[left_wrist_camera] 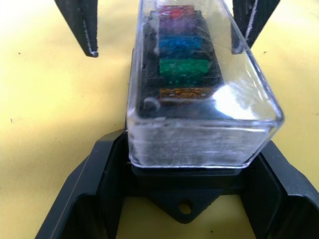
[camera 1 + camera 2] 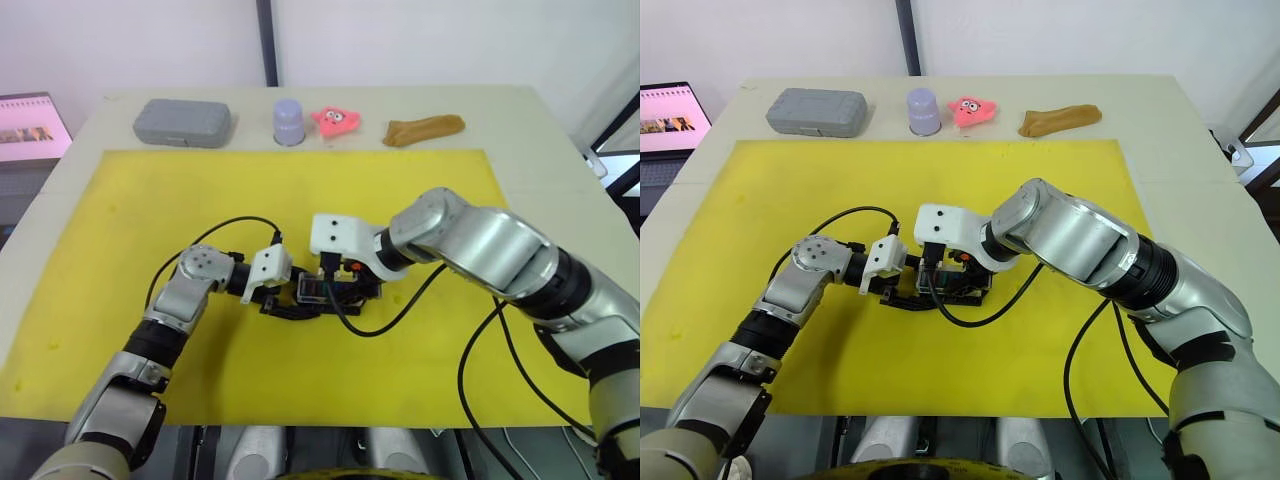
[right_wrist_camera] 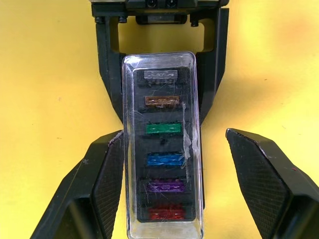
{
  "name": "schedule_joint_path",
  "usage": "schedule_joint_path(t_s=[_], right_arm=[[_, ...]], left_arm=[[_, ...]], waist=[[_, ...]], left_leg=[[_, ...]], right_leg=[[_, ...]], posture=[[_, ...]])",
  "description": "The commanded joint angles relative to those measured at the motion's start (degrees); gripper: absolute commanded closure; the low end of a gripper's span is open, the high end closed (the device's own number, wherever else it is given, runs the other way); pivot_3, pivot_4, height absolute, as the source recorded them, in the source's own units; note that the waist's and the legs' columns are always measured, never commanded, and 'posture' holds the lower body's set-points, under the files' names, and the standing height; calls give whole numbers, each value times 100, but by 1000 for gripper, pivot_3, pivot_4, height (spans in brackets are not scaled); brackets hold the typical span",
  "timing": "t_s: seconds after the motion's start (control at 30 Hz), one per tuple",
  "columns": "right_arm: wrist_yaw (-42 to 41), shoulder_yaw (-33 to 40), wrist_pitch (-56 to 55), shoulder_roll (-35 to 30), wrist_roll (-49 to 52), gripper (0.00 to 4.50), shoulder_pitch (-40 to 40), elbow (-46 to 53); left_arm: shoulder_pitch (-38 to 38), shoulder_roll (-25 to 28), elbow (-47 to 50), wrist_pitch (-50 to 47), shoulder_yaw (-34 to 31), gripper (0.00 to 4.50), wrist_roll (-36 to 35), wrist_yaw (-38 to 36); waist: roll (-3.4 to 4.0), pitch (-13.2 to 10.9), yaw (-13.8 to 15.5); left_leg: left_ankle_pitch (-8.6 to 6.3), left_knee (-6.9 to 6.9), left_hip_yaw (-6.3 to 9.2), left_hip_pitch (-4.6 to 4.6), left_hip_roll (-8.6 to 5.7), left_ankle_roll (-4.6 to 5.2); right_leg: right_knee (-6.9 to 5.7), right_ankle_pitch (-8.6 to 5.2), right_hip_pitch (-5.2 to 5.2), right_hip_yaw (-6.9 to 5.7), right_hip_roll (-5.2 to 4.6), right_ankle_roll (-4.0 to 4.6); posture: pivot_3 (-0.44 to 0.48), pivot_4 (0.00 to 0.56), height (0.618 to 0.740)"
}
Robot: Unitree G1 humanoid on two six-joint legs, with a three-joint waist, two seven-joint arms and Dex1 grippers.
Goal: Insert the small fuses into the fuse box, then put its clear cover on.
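Note:
The black fuse box (image 3: 130,164) lies on the yellow mat (image 2: 120,250) near its middle. The clear cover (image 3: 162,64) sits over it. Through the cover a row of small fuses (image 3: 163,128) shows in the slots: grey, amber, green, blue, purple, red. My left gripper (image 1: 194,149) is shut on the fuse box, its fingers (image 3: 107,74) pressed against both long sides at one end. At the other end my right gripper (image 3: 174,137) is open around the box, one finger (image 3: 107,169) at the cover's side and the other standing off it.
Along the table's far edge stand a grey rounded case (image 2: 182,121), a lavender cup (image 2: 289,120), a pink toy (image 2: 337,120) and a brown lump (image 2: 424,129). A laptop (image 2: 665,115) is at the far left. Black cables (image 2: 400,310) loop over the mat by the right arm.

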State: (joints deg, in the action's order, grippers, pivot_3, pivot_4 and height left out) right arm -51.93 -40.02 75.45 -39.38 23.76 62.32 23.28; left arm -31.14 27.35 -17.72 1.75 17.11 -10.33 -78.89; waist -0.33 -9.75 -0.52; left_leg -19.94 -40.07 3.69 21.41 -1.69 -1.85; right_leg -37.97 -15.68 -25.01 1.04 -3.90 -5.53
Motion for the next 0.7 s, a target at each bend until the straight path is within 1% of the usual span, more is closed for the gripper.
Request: schedule_joint_path(t_s=[0.03, 0.2, 0.47, 0.5, 0.57, 0.63, 0.67, 0.7], right_arm=[[-38, 96, -68, -61, -33, 1062, 81, 82], [-253, 415, 28, -186, 260, 1062, 57, 408], [-518, 1715, 212, -382, 934, 1062, 134, 395], [-546, 2012, 86, -432, 1032, 1062, -52, 423], [-514, 2357, -497, -559, 977, 1062, -588, 564], [-335, 2712, -1007, -381, 955, 1670, -1195, 618], [-292, 2773, -1264, -340, 889, 1964, -1434, 628], [-313, 2795, -1571, -340, 814, 2461, -1680, 667]], left_arm=[[12, -88, -25, 23, 142, 1953, 133, 18], [26, -91, -10, 13, 128, 1953, 135, 14], [74, -69, 9, 35, 109, 1953, 155, 36], [87, -62, 1, 56, 111, 1953, 167, 42], [100, -58, -8, 85, 114, 1953, 184, 55], [103, -72, -6, 79, 106, 1953, 181, 84], [94, -78, -25, 87, 106, 1953, 186, 90], [86, -83, -40, 99, 107, 1953, 192, 94]], waist=[[0, 0, 1], [0, 0, 7], [0, 0, 10], [0, 0, 11], [-5, 2, 39], [-11, 6, 53], [-10, 5, 54], [-10, 5, 54]], left_leg=[[0, 0, 0, 0, 0, 0], [0, 0, 0, 1, -1, 0], [-3, 0, 2, 1, -2, 5], [-4, 0, 2, 0, -2, 8], [-12, 0, 5, 0, -2, 22], [-20, 0, 9, -1, -2, 36], [-20, 0, 8, -2, -2, 36], [-20, 1, 7, -2, -2, 36]], right_leg=[[0, 0, 0, 0, 0, 0], [0, 0, 0, 0, -1, 0], [1, 0, 1, -1, -3, 0], [1, 0, 2, -1, -3, 0], [2, 0, 4, -3, -3, 0], [9, 0, 12, -9, -3, 0], [12, 0, 13, -9, -3, 0], [11, 0, 12, -8, -3, -1]], posture=[[0, 150, 740], [0, 150, 740], [0, 150, 740], [0, 150, 740], [0, 150, 740], [0, 150, 740], [0, 150, 740], [0, 150, 740]])
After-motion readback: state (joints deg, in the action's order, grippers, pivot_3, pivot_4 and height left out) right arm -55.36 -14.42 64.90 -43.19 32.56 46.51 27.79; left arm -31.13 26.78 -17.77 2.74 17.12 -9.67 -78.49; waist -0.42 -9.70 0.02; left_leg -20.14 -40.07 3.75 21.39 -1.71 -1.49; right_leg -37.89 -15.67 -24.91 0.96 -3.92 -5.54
